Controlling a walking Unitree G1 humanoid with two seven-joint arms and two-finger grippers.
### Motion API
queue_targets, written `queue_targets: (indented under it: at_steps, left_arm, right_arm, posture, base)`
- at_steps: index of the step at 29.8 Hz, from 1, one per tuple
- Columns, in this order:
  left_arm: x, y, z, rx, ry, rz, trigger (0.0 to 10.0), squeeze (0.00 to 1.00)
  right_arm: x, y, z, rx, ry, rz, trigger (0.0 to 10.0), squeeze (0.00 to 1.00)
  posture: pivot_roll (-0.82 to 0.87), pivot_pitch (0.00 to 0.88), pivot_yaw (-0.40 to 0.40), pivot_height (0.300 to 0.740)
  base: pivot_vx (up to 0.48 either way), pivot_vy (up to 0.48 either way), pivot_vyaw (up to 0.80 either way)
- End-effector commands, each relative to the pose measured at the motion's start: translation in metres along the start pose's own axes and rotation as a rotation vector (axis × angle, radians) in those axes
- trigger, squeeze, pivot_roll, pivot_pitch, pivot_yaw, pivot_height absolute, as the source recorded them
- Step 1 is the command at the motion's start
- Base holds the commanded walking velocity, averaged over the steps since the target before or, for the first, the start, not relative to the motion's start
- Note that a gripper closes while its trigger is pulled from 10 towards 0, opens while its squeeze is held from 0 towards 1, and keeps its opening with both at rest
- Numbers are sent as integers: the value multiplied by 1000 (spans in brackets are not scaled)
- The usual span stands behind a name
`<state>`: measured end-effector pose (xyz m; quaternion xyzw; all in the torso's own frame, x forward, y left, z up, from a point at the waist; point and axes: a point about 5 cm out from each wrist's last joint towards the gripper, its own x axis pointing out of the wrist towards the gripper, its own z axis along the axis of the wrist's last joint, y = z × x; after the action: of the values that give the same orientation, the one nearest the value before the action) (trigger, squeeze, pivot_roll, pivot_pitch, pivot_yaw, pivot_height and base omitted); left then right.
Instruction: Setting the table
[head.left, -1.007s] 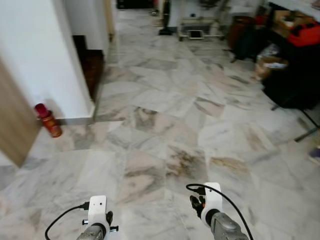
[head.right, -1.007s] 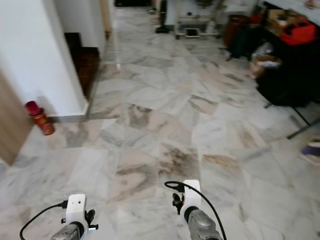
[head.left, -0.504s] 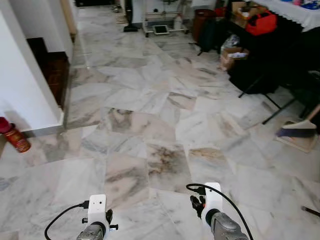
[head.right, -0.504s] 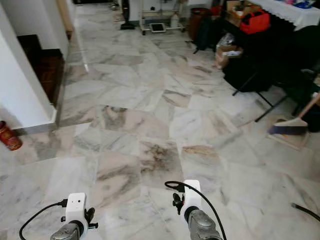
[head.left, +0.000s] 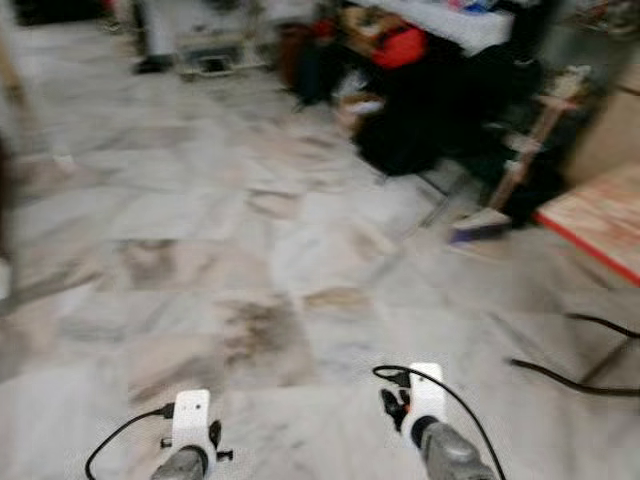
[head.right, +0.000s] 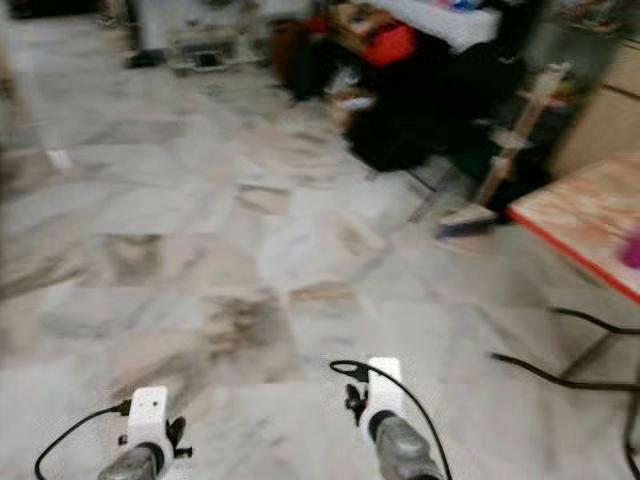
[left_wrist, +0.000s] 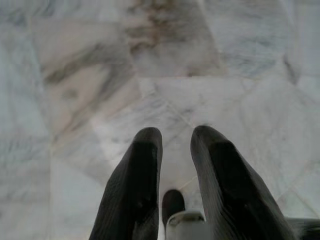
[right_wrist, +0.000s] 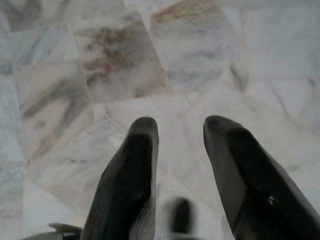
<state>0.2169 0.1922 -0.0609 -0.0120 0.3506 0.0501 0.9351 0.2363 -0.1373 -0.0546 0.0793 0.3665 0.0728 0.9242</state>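
No text, label, brand, number or sign is legible anywhere in these blurred views.

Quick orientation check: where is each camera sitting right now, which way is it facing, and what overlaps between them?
Left eye view: on the head, looking forward and down over the marble floor toward a broom; both wrists at the bottom.
Right eye view: same head, same scene, slightly offset.
Left wrist view: looks along the left gripper at the floor, jaws apart.
Right wrist view: along the right gripper, jaws apart.
Shared: all four see the marble floor.
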Motion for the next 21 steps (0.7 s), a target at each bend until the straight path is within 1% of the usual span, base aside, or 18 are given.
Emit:
queue_targets:
  at_steps: [1, 21]
  left_arm:
    - [0, -1, 0, -12, -4, 3, 10000, 0]
    - [0, -2, 0, -15, -5, -7, 10000, 0]
  right_arm:
    - [-1, -5, 0, 0, 7, -14, 10000, 0]
    - [-1, -3, -1, -5, 10, -9, 10000, 0]
  posture:
    - [124, 0, -21, 740]
    - [127, 0, -20, 740]
  base:
    - [0, 0, -800]
    - [0, 0, -800]
